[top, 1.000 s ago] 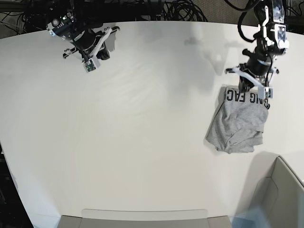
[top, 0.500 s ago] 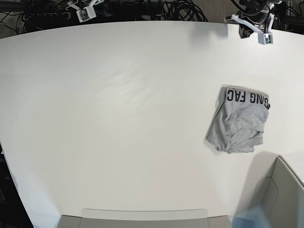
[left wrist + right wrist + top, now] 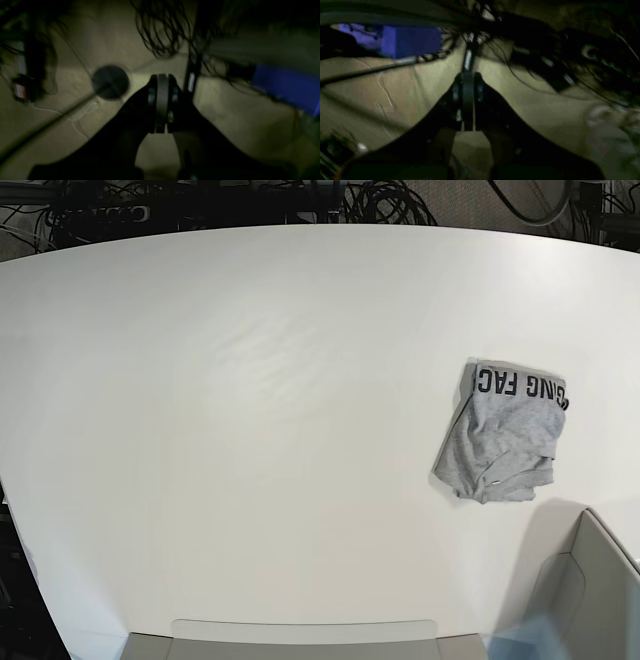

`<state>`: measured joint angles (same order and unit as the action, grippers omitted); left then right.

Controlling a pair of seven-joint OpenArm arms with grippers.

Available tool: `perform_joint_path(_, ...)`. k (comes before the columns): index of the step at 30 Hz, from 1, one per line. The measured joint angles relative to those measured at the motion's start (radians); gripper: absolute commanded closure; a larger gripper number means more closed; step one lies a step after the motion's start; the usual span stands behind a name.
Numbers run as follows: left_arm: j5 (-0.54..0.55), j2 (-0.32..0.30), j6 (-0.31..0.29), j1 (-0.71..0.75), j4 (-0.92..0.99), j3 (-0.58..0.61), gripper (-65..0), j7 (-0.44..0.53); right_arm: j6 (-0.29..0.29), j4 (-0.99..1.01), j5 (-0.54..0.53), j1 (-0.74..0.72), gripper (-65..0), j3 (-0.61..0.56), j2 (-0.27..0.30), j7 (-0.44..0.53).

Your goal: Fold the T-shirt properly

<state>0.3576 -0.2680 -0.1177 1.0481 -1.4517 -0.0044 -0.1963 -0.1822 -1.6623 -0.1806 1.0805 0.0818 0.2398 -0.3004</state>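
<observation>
T-shirt, heather-grey cotton with black block lettering [image 3: 505, 435] | folded bundle, right of frame on white table [image 3: 250, 430] | left gripper [image 3: 162, 103], right gripper [image 3: 466, 100] pressed together, off-table | judged: fold done; any tidying means squaring loose lower edge.

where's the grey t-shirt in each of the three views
Base: the T-shirt lies folded on the white table, right of centre, black lettering along its far edge.
Left wrist: not in it; only the shut left gripper over a dim floor.
Right wrist: not in it; the shut right gripper over the floor.
Shared landmark: the blue box shows in both wrist views; the base view shares none.
</observation>
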Motion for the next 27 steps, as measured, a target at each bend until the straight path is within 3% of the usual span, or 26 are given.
perform_joint_path(3, -0.004, 0.000, 0.022, -0.098, 0.179, 0.026, 0.0, 0.034, 0.002, 0.183, 0.000, -0.082, -0.5, -0.023, 0.000, 0.048)
perform_joint_path(8, 0.001, 0.003, 0.005, -0.325, 0.525, 0.090, 0.0, 0.127, 0.003, 0.468, 0.004, -0.270, -0.5, -0.031, 0.003, 0.071)
perform_joint_path(12, 0.005, 0.014, 0.015, -0.488, 0.835, 0.139, 0.0, 0.224, 0.001, 0.692, 0.094, -0.417, -0.5, -0.046, -0.002, 0.114)
perform_joint_path(16, -0.005, 0.066, 0.002, -0.633, 1.176, 0.143, 0.0, 0.370, 0.000, 1.010, 0.143, -0.566, -0.5, -0.040, -0.003, 0.255)
perform_joint_path(19, 0.000, 0.090, -0.169, -0.755, 1.418, 0.135, 0.0, 0.446, 0.003, 1.301, 0.146, -0.709, -0.5, -0.039, 0.008, 0.359)
perform_joint_path(21, -0.003, 0.099, -0.261, -0.817, 1.455, 0.088, 0.0, 0.465, 0.002, 1.490, 0.156, -0.805, -0.5, -0.042, 0.020, 0.465)
perform_joint_path(23, -0.003, 0.100, -0.295, -0.858, 1.455, 0.032, 0.0, 0.481, 0.013, 1.647, 0.184, -0.895, -0.5, -0.043, 0.026, 0.518)
perform_joint_path(27, 0.002, 0.093, -0.296, -0.916, 1.445, 0.008, 0.0, 0.425, 0.013, 1.666, 0.197, -0.972, -0.7, -0.043, 0.035, 0.546)
